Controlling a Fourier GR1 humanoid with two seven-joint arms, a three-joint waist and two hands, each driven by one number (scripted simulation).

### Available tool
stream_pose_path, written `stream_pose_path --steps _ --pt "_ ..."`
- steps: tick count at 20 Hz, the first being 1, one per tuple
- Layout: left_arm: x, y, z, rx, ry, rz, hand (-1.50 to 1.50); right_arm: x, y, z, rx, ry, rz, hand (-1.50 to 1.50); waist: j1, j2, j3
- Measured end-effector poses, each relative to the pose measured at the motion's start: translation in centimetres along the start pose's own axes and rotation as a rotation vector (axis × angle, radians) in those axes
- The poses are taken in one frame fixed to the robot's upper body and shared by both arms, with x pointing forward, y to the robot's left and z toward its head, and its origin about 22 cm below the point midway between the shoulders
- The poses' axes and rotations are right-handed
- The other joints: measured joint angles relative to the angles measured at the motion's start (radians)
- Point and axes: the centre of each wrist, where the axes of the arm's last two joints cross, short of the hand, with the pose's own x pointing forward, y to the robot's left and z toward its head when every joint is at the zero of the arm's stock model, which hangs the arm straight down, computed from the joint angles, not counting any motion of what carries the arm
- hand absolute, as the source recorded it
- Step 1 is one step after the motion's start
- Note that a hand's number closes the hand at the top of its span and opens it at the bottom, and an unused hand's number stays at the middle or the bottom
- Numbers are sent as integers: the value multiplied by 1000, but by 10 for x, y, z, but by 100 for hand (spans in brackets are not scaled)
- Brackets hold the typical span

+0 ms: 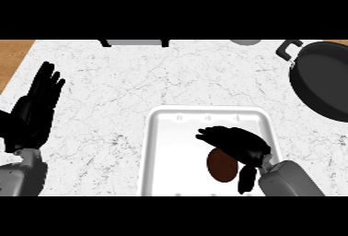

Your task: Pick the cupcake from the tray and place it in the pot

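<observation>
At nine o'clock I see my left hand (34, 110) resting over the marbled surface (102, 92), fingers straight. At five o'clock, my right hand (234, 143) curls its fingers over the brown cupcake (219, 167) in the white tray (156, 152). The black pot (323, 80) sits at two o'clock.

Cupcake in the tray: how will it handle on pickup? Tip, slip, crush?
The cupcake looks small under the right hand, so probably light. It is rounded and lies on the smooth white tray, so it may slide or roll if nudged. Likely soft; curled fingers could dent it.
</observation>
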Motion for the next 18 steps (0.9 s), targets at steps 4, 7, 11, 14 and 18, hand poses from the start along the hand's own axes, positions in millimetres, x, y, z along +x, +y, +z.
stream_pose_path --steps 4,7,11,14,18 --pt "-5 -1 -6 4 -4 5 0 -4 7 -2 14 -73 78 150 0 0 0" --pt "0 -1 -9 4 -7 6 0 0 7 -7 9 -102 108 150 0 -1 -1" --pt "-3 -9 -3 7 -5 9 0 -1 7 -12 2 -125 118 150 0 -3 -3" --pt "-6 -4 -2 7 -8 9 0 1 10 -14 4 -134 131 150 0 -3 -2" --pt "-6 3 -4 29 -4 3 0 -15 31 39 19 -175 149 150 -21 -6 -1"
